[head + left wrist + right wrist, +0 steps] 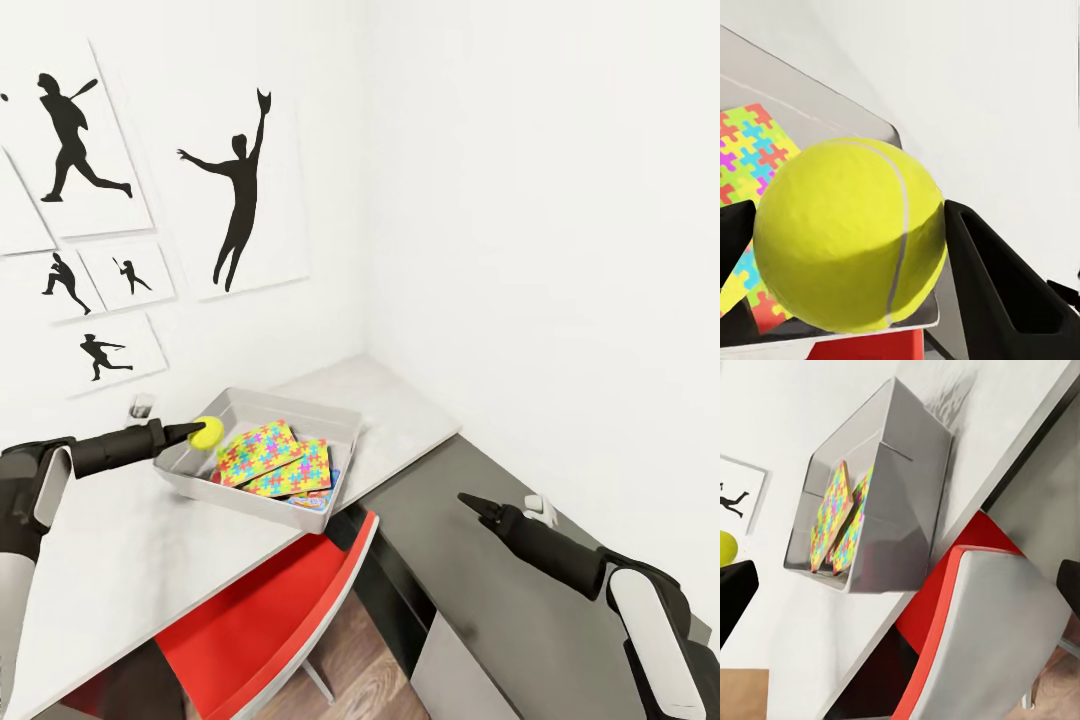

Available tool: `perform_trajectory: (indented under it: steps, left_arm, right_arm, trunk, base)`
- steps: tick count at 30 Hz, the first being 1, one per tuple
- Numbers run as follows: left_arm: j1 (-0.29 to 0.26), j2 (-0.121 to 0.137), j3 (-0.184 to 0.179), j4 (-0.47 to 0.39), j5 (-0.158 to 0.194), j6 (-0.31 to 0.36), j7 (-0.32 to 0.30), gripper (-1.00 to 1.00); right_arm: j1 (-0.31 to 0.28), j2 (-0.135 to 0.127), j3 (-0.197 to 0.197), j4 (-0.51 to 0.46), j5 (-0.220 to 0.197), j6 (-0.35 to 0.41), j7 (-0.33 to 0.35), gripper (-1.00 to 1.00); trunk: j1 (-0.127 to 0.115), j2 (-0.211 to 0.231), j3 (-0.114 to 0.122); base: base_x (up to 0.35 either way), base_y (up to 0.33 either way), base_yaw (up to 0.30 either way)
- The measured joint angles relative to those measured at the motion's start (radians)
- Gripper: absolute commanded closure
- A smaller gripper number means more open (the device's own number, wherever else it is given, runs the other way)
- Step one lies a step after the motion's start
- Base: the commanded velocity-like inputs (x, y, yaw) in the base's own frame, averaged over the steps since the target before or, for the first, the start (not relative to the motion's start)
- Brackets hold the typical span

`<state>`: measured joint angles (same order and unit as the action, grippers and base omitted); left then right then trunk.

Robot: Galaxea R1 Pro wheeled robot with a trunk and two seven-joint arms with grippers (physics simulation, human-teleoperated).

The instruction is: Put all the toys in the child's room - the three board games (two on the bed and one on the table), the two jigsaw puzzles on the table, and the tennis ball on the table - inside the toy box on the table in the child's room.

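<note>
Left tool [196, 432] is closed on the tennis ball [208, 431]. In my left wrist view the ball [849, 234] sits clamped between the two black fingers [1001, 289], touching both. I have it hanging over the left rim of the toy box [340, 415], above the box, not resting in it.

The toy box stands on the light grey wing of the worktop [110, 540], near the front edge and just left of the inner corner where the dark grey wing [490, 600] begins. Both jigsaw puzzles [258, 452] lie inside it, overlapping and tilted against each other, the second puzzle [300, 470] partly under the first. A blue-edged board game [322, 495] shows beneath them at the box's front wall. The right wrist view shows the same box [907, 472] with the puzzles [832, 514] leaning inside.

A red chair [270, 610] is tucked under the front edge of the light wing, below the box; its grey back [990, 637] shows in the right wrist view.

Right tool [470, 502] hovers over the dark grey wing, well apart from the box, fingertips apart, nothing in it. A small white part [540, 510] sits on the right arm at its wrist; I can't tell what it is.

Black sports silhouette pictures [240, 190] hang on the wall behind the light wing.
</note>
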<state>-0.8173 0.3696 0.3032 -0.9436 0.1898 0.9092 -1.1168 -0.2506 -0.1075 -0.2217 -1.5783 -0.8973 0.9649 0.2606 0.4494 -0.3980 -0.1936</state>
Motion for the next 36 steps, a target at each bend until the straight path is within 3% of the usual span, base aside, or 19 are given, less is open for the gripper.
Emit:
perform_trajectory:
  steps: [4,7,13,20,26,36]
  left_arm:
    - [-0.008,0.0,0.0,-0.001,-0.002,-0.001,0.011,1.0]
    - [-0.016,0.001,0.001,-0.014,-0.002,-0.001,0.052,1.0]
    - [-0.027,-0.005,0.001,-0.032,0.004,-0.002,0.2,1.0]
    - [-0.028,-0.062,-0.003,-0.035,0.001,-0.034,0.313,1.0]
    - [-0.028,-0.084,-0.004,-0.035,-0.001,-0.041,0.347,1.0]
    - [-0.028,-0.086,-0.005,-0.035,-0.002,-0.054,0.351,1.0]
  right_arm:
    - [0.0,0.0,0.0,0.0,0.0,0.0,0.0,-1.0]
    - [0.0,0.0,-0.001,0.0,0.0,0.0,0.0,-1.0]
    - [0.0,0.0,-0.001,0.0,0.0,-0.001,0.0,-1.0]
    - [0.0,0.0,0.0,0.001,0.0,-0.001,0.0,-1.0]
    - [0.0,-0.001,-0.001,0.001,0.0,0.0,0.0,-1.0]
    - [0.0,0.0,-0.001,0.002,0.0,-0.001,0.0,-1.0]
  trunk:
    - [0.0,0.0,0.0]
    - [0.0,0.0,0.0]
    - [0.0,0.0,0.0]
    - [0.0,0.0,0.0]
    - [0.0,0.0,0.0]
    - [0.0,0.0,0.0]
  base:
    - [0.0,0.0,0.0]
    - [0.0,0.0,0.0]
    - [0.0,0.0,0.0]
    - [0.0,0.0,0.0]
    - [0.0,0.0,0.0]
    - [0.0,0.0,0.0]
